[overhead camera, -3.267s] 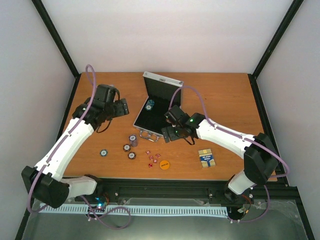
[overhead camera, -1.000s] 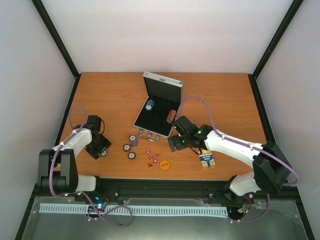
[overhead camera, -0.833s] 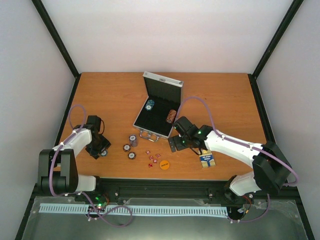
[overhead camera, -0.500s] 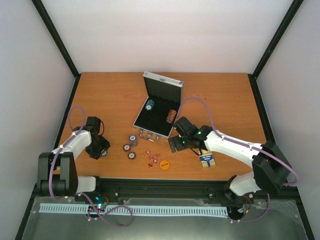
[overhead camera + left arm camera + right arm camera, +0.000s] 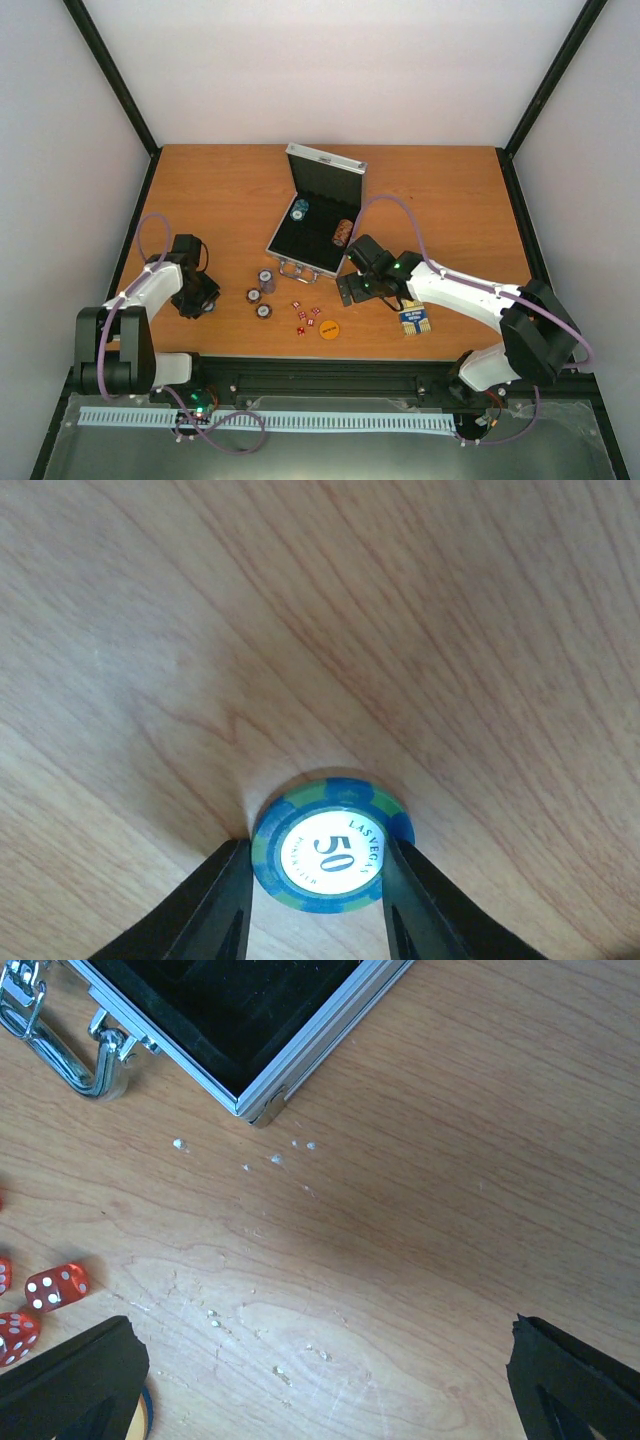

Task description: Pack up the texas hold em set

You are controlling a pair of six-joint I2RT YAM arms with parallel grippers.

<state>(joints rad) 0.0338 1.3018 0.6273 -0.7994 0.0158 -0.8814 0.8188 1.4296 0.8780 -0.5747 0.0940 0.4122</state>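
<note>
Blue-green 50 chip [image 5: 325,855]: flat on the wooden table [image 5: 420,620], far left, well apart from the silver case [image 5: 310,1045].
Chip's rim: my best hold, on opposite edges; I judge the disc light, stiff and probably slick.
My left gripper [image 5: 318,852]: wrist bent straight down, fingers pinching the chip's rim, seemingly touching on both sides.
My right gripper [image 5: 322,1340]: spread wide, hovering low beside the case's corner, red dice [image 5: 57,1285] near.

Bare tabletop [image 5: 220,185] is noted behind and left of the open case [image 5: 328,182]. The near centre is blocked by loose chips [image 5: 263,311], dice [image 5: 300,318] and an orange disc [image 5: 329,328]. The near left is taken by the left gripper [image 5: 202,298], closed on a blue-green chip [image 5: 325,845].
</note>
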